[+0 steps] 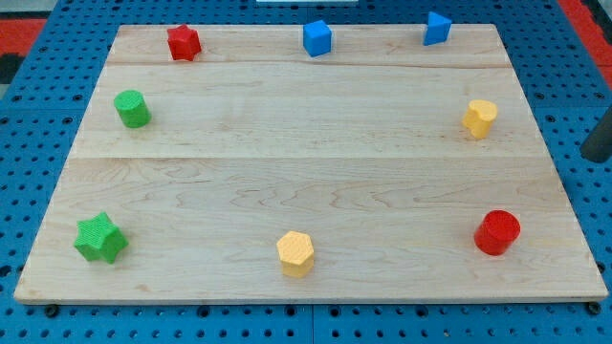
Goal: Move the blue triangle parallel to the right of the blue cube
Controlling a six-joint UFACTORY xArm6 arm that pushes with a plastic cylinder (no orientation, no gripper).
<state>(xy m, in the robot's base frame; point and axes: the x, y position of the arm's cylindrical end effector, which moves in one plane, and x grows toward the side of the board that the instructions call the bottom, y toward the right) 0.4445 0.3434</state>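
Note:
The blue cube sits at the top middle of the wooden board. The blue triangle sits at the top right, to the right of the cube and slightly higher in the view. Only a dark stub of my rod shows at the view's right edge. My tip is off the board, over the blue pegboard, far below and to the right of the blue triangle. It touches no block.
A red block is at top left, a green cylinder at left, a green star at bottom left. A yellow hexagon is at bottom middle, a red cylinder at bottom right, a yellow block at right.

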